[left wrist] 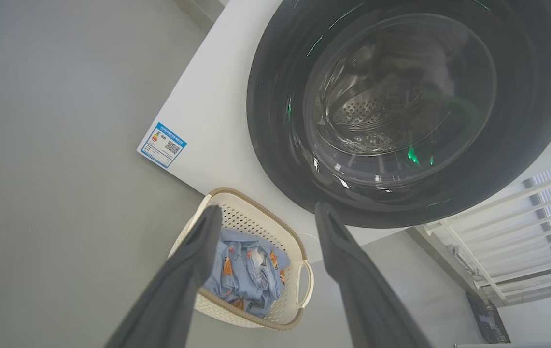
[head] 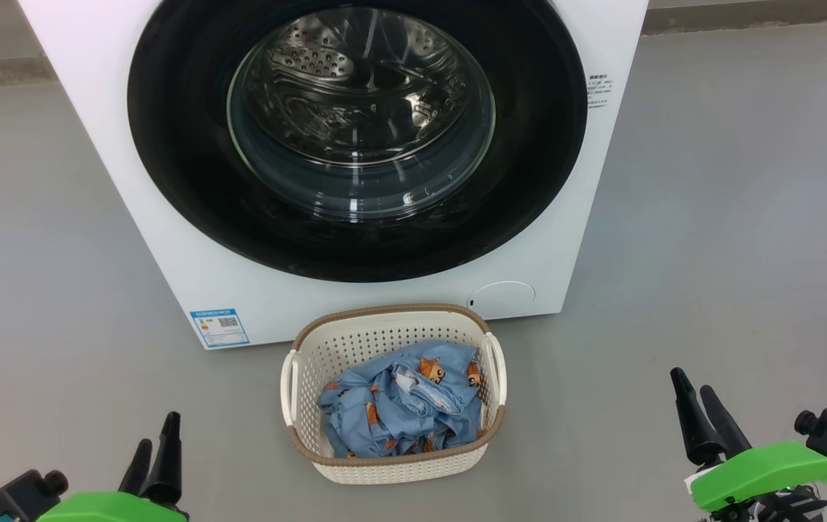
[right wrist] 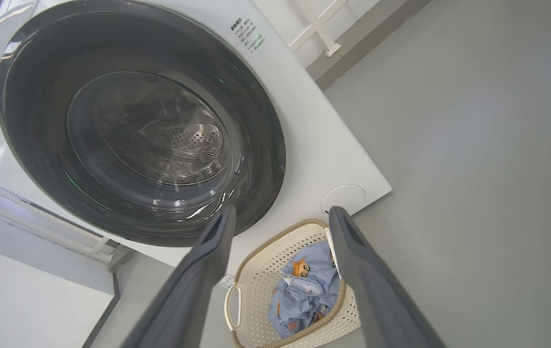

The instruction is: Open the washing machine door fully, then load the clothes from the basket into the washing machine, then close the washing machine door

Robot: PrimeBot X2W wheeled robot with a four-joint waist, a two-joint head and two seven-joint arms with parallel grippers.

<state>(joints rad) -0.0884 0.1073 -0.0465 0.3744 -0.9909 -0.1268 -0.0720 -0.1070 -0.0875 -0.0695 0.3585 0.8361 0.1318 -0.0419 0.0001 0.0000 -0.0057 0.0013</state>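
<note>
Clothes [head: 402,406] are lying bundled in the basket [head: 399,471], which is sitting on the floor [head: 746,217] just before the washing machine [head: 167,239]; the washing machine door [head: 167,145] is seemingly sitting closed. Both the left fingers [head: 167,457] and the right fingers [head: 688,420] are hanging spread, gripping nothing.

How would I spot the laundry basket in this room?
Find the big white washing machine with the round black door. On the grey floor in front of it sits a small cream basket. It has holes all over, a brown rim, and blue clothes with orange animals inside.
</note>
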